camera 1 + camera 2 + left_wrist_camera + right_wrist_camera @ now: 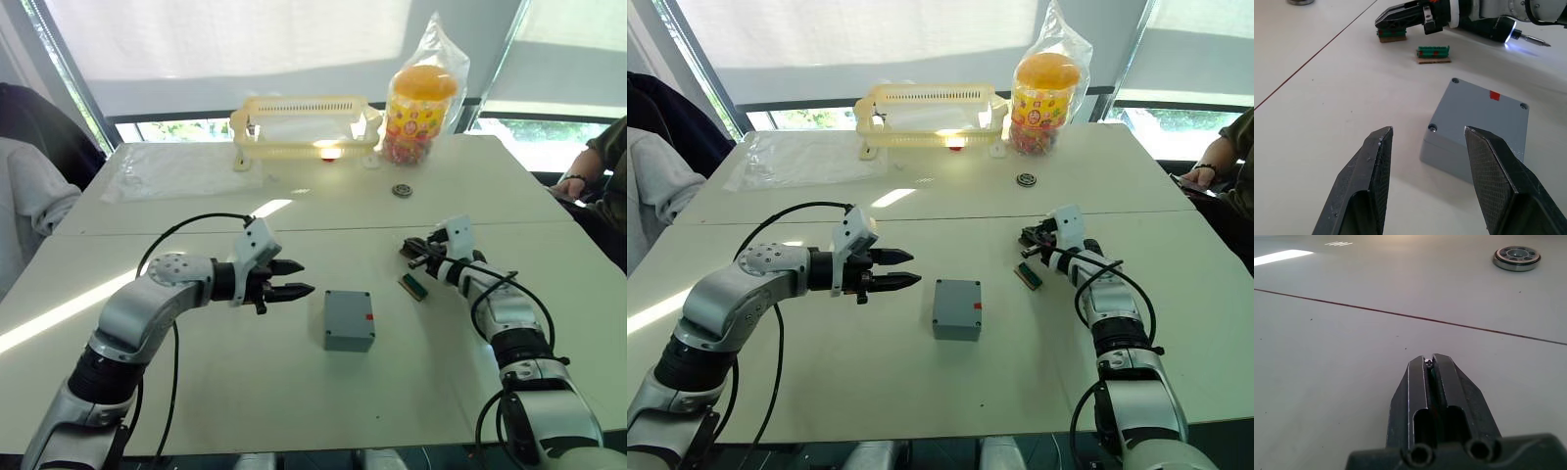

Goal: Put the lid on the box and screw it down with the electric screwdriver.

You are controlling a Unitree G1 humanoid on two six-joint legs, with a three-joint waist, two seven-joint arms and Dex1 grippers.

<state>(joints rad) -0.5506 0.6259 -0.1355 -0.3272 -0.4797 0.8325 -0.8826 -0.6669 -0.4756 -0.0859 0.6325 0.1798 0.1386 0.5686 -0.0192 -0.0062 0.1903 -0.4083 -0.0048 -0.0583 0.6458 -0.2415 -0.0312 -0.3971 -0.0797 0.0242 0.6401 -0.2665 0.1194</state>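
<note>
I'm seeing a cream plastic rack (305,125) sitting at the table's (196,392) far edge, with an orange-lidded candy jar (419,113) in a clear bag just beside it. A round metal ring (402,190) is lying nearer, and a person's hand (568,185) is resting at the far right corner.

White table (245,392), two tops joined along a seam. Ahead of your left gripper (297,278) sits the closed grey box (349,319); beside your right gripper (412,253) lies a green connector block (412,286). Beyond it: a round metal ring (402,190), a candy jar (417,116), a cream rack (306,125) and a clear plastic sheet (176,168).
</note>
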